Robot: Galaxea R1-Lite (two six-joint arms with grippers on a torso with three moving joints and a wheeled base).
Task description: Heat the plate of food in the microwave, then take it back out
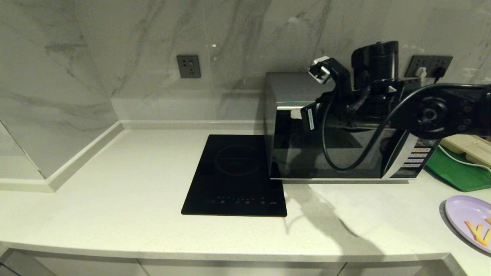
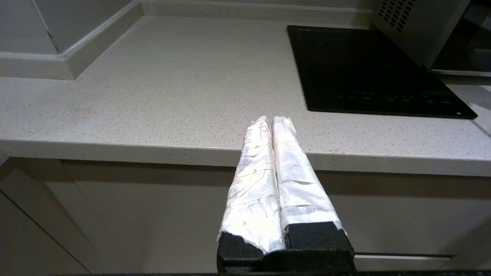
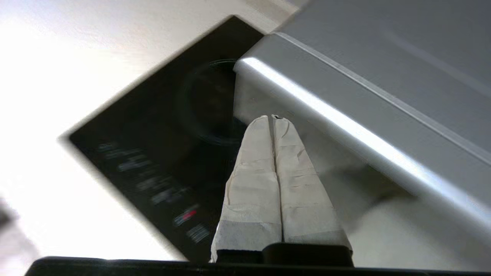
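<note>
The silver-grey microwave stands at the back right of the counter, its dark glass door flush with the body. My right arm reaches across its front. The right gripper is shut on nothing at the door's upper left corner. In the right wrist view its taped fingertips lie pressed together beside the microwave's top edge. The lilac plate of food, with orange-yellow sticks, sits at the counter's near right edge, partly cut off. My left gripper is shut and empty, parked low before the counter's front edge.
A black glass cooktop is set in the counter left of the microwave. A green tray with a beige tray on it lies at the far right. My black right arm is by the microwave's top. The wall corner juts in at left.
</note>
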